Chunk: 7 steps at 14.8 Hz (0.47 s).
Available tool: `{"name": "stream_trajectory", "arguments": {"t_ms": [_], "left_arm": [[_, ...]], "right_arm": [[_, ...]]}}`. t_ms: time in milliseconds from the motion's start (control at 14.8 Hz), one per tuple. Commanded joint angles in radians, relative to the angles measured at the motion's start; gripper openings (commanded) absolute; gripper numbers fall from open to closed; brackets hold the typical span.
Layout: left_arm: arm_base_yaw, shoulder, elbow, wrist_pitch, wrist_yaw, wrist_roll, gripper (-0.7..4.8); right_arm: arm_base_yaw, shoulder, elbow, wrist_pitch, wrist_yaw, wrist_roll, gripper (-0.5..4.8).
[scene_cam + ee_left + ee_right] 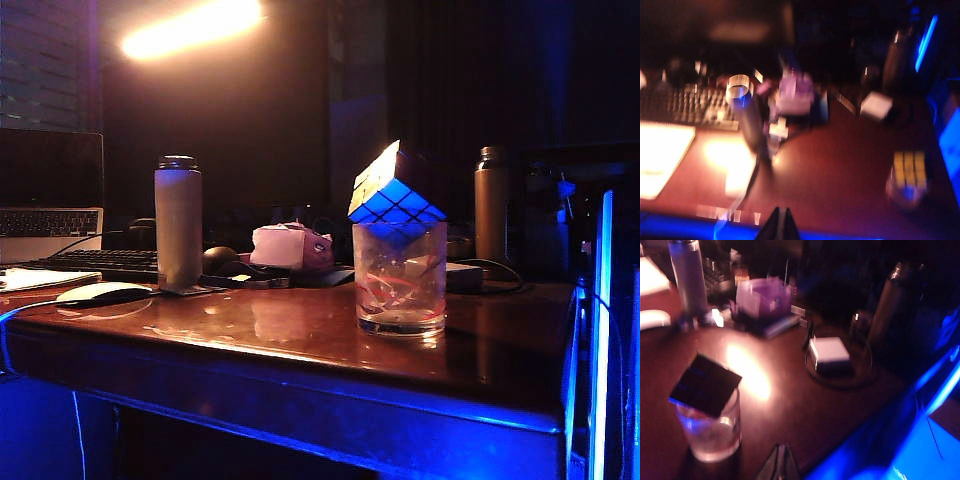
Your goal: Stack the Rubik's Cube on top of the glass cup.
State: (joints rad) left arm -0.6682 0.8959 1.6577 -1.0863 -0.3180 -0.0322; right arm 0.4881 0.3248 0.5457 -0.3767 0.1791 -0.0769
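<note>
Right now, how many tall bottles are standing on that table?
2: a grey bottle left of the glass cup, by the keyboard, and a dark bottle behind it to the right. The dark background may hide more.

The table (300, 330) is glossy polished wood, mirroring the lamp glow. Ahead of the right gripper (781, 455), whose fingers meet, the cup (400, 277) is clear smooth glass and the cube (393, 190) on it shiny plastic. Beyond the closed left gripper (779, 221), a bottle (178, 222) looks matt with a metal cap.
</note>
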Motion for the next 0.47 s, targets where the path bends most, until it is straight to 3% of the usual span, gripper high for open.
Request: {"name": "stream_trajectory", "arguments": {"t_ms": [68,135,338,473], "left_arm": [[-0.001,-0.178,-0.233,0.015,-0.004,-0.063,-0.06],[-0.001,-0.26,-0.352,0.055,-0.003,-0.097,-0.06],[-0.001,-0.456,-0.689,0.231,0.015,-0.095,-0.06],[-0.001,-0.554,-0.885,0.352,0.114,-0.088,-0.06]], "right_arm": [[0.001,-0.116,-0.093,0.072,-0.005,0.007,-0.01],[0.001,-0.145,-0.114,0.066,-0.004,0.007,-0.01],[0.001,-0.178,-0.131,0.058,0.002,0.072,-0.01],[0.001,-0.178,-0.138,0.057,0.002,0.077,-0.01]]}}
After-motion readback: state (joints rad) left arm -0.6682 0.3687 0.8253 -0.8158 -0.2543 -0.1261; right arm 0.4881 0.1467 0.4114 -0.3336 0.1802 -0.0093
